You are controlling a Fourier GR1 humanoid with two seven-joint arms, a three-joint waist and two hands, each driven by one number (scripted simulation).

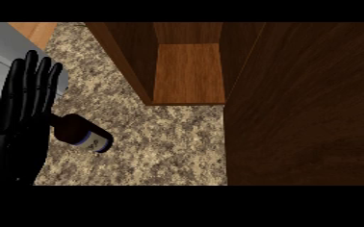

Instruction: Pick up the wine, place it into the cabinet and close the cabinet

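At the far left edge the left hand (25,110) rests open, its black fingers (32,77) straight, close together and pointing up; it holds nothing, and its lower part is cut off at the view's edge. Behind its fingertips lies a pale grey slab (18,41) of smooth material, only partly in view, with a patch of orange wood (35,31) at the top. Just right of the hand the wine bottle (84,133) stands upright on the counter (163,144) — a dark, rounded body with a pale label band near its base, its thin neck pointing up-left toward the hand. The neck's tip meets the hand's outline, and contact there cannot be made out. The counter is speckled beige-and-brown stone. Further right stands the cabinet (135,57), open, with 1 smooth shelf (188,72) of warm brown wood between darker side walls; its upper part is cut off. At the far right a broad, dark wooden panel (298,106) — apparently the cabinet's door — fills the view, its grain faint in shadow.
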